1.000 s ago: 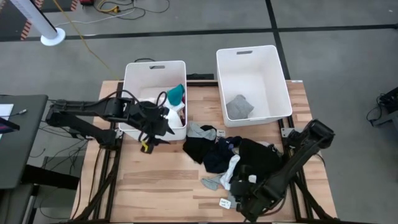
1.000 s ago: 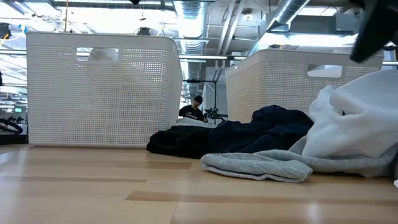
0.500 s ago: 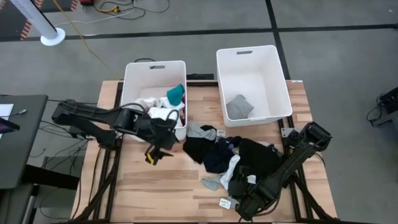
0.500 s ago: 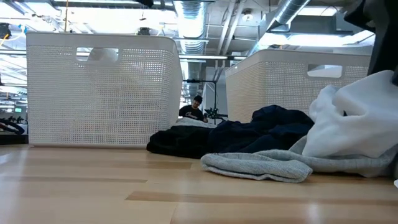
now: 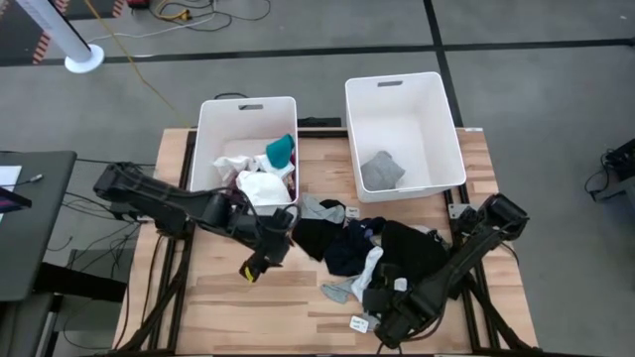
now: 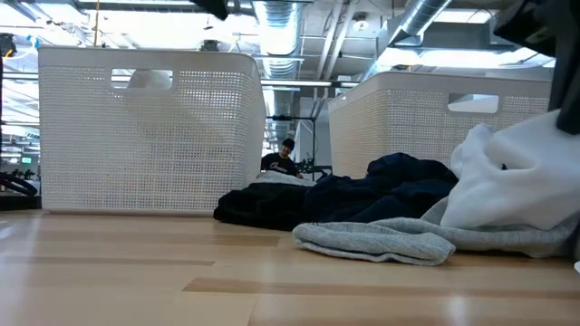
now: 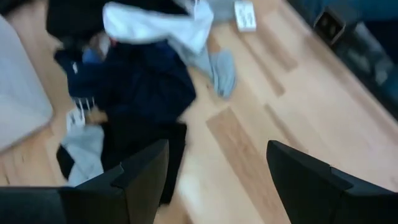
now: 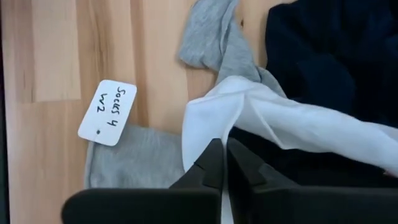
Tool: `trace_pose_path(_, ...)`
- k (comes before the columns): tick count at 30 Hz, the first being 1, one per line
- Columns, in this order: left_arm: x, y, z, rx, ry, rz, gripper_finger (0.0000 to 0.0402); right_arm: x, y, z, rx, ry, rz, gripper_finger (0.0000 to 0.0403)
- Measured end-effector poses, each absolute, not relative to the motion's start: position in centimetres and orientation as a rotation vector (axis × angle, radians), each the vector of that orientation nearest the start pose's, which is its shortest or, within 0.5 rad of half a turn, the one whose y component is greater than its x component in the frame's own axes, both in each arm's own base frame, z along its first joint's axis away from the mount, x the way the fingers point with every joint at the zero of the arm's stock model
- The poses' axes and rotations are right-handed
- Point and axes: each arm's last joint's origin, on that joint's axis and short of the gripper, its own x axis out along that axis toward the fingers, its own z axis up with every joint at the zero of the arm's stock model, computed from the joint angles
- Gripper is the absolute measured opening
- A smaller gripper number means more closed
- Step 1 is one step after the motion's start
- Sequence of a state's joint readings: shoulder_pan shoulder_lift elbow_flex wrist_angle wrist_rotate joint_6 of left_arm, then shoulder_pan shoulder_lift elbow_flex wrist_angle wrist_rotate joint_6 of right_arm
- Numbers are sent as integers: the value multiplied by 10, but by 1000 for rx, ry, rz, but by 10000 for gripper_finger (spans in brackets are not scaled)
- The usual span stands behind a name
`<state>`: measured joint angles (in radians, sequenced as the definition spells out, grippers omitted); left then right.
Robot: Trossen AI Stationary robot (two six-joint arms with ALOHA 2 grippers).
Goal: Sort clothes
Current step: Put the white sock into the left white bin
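White cloth [image 8: 292, 127] lay pinched between the fingers of the right gripper [image 8: 219, 163], which were drawn together on a fold of it at the near edge of the pile [image 5: 372, 248]. That grip reads as a pick-up meant to pull one piece clear of the tangle (the pale garment lay on top of the dark ones, so it was the easy one to take). In the low view the same white cloth [image 6: 517, 181] stood humped up above a grey sock [image 6: 372, 240], as if lifted from above.

The left gripper [image 5: 260, 258] hung over bare wood on the surface [image 5: 218, 297], just in front of the left bin [image 5: 210, 119], its fingers [image 7: 146, 171] spread wide with nothing between them. It pointed toward the pile, which suggests it was on its way to fetch another piece.

The clothes were split three ways. White, teal and maroon pieces [image 5: 263, 169] sat in the left bin; a single grey piece [image 5: 381, 171] lay in the right bin [image 5: 451, 119], which hints at a sort by colour or kind. The rest, mostly black and navy with some grey, were heaped on the surface in front of and between the bins. A paper tag [image 8: 107, 112] with handwriting lay on the wood beside a grey sock [image 8: 134, 163], next to the pinched cloth.
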<state>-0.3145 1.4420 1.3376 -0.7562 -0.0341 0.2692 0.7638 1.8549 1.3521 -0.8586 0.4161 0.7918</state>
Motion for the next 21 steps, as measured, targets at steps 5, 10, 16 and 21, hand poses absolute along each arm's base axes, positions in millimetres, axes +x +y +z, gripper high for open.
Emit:
trace_pose_path(5,289,-99,332,383,724,-376,265,269,235,199,-65,1151,-144,15)
trace_pose_path(10,290,-103,334,362,692,-372,264,269,235,199,-73,1150,-136,14)
trace_pose_path(16,288,-105,334,344,706,-361,264,266,240,199,-93,1138,-119,11)
trace_pose_path(21,288,-108,335,318,693,-377,264,266,243,204,-122,1104,-113,3)
